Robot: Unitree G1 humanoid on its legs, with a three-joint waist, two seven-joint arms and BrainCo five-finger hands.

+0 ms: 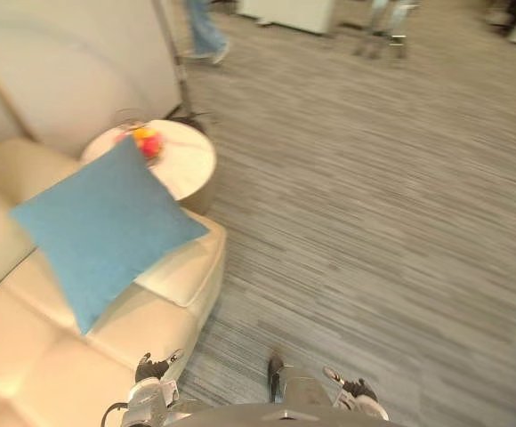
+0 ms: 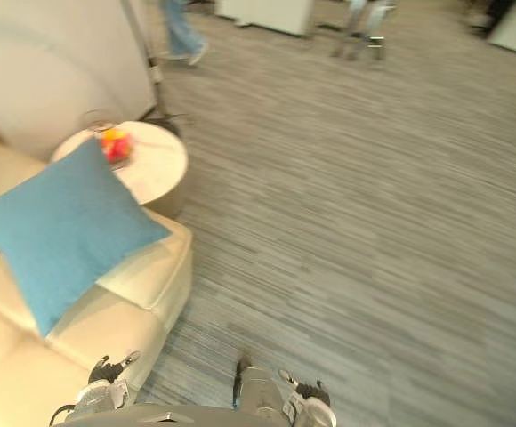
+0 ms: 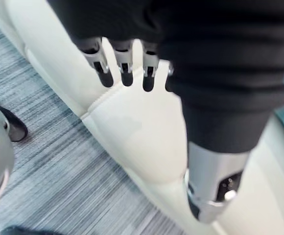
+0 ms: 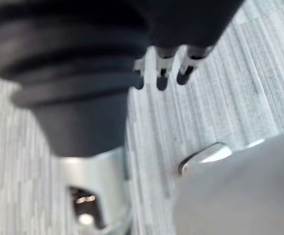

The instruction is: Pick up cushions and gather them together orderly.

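One blue cushion (image 1: pixel 107 227), ten o'clock, kept on its corner by the sofa (image 1: pixel 27 360) back; your left hand (image 3: pixel 125 66) and right hand (image 4: pixel 162 68) hang straight-fingered, empty.

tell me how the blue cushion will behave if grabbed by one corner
Probably soft and light: the blue cushion looks plump and fabric-covered, so it may sag from a corner. It leans tilted on the cream sofa, so a push would likely topple it rather than slide it.
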